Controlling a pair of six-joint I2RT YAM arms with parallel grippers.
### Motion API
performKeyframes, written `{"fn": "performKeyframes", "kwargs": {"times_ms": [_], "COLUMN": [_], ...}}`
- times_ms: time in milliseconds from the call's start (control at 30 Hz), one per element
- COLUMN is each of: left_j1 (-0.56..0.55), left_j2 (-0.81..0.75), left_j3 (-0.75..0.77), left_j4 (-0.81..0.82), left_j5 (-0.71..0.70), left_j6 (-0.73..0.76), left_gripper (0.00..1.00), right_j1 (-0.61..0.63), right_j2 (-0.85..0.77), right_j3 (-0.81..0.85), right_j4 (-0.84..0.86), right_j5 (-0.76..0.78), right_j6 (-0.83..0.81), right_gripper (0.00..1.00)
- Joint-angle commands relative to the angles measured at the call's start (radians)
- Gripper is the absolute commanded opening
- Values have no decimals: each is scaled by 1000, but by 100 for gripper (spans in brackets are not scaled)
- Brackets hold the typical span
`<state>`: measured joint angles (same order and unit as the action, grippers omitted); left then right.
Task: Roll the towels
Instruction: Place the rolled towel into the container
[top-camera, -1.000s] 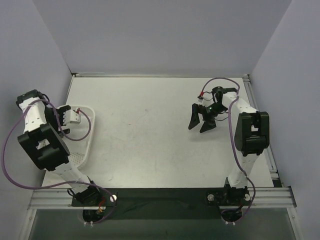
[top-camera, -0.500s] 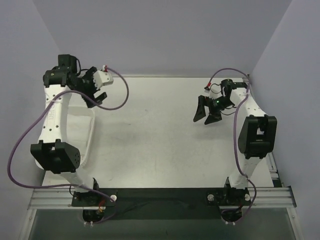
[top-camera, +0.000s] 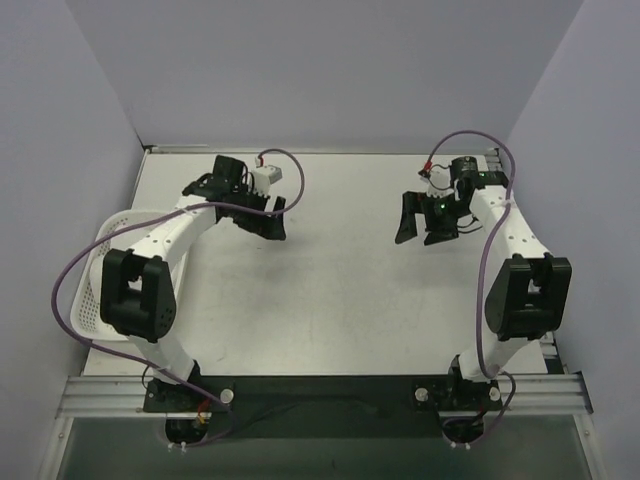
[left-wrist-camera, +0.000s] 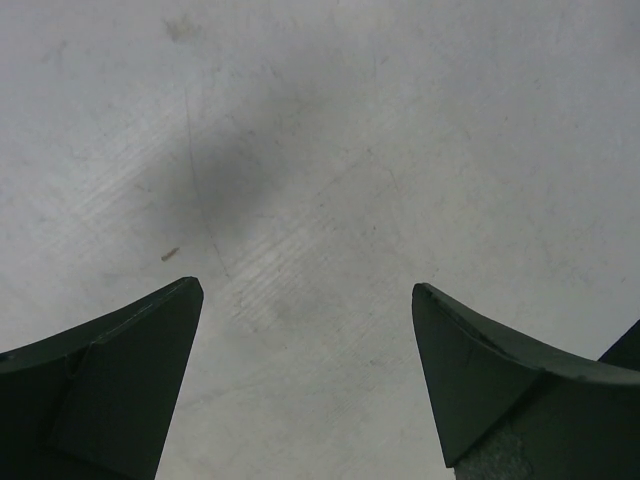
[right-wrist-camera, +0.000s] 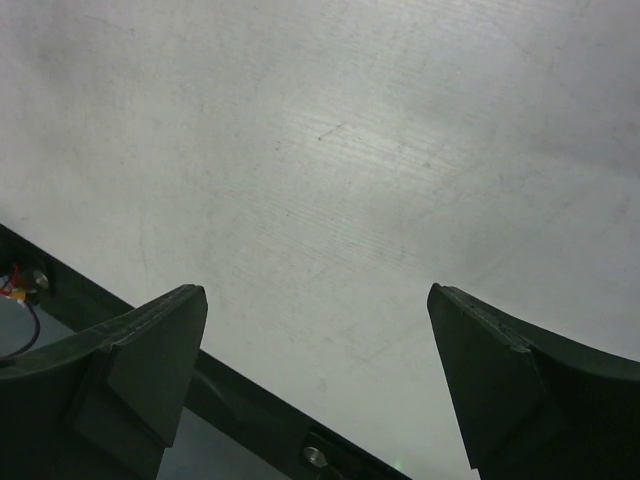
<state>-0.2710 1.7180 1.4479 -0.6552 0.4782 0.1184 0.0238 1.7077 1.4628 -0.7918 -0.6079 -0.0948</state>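
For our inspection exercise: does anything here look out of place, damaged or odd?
Nothing damaged or spilled. Nothing odd either: white towels lie in the basket; the left gripper and right gripper hang open over the table, basket at its left edge.

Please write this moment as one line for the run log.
left gripper: open, empty, above white table | right gripper: open, empty, above table | towels: white, in the basket | white perforated plastic basket: at table's left edge

You have nothing to read here. No text, label, brand, number or sign can be made out on the desk (top-camera: 330, 290) or the basket (top-camera: 85, 300). The fingers of the left tool (left-wrist-camera: 308, 288) and the right tool (right-wrist-camera: 317, 290) are plain and dark.
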Motion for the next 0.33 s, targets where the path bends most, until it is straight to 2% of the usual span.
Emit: {"fn": "performKeyframes", "kwargs": {"times_ms": [0,167,300], "left_j1": [-5,-4,0], "left_j2": [-60,-107,-169], "left_j3": [-87,-219,-284], "left_j4": [181,184,195], "left_j5": [-111,-188,-202], "left_j6": [-94,-56,-39], "left_gripper": [97,97,97], "right_j1": [37,120,136], "right_j2": [-62,-138,-152], "right_j3": [-125,-281,-265], "right_j4": [29,112,109], "right_j5": [77,163,184], "right_j6": [20,-11,-11], "right_gripper": [100,100,100]}}
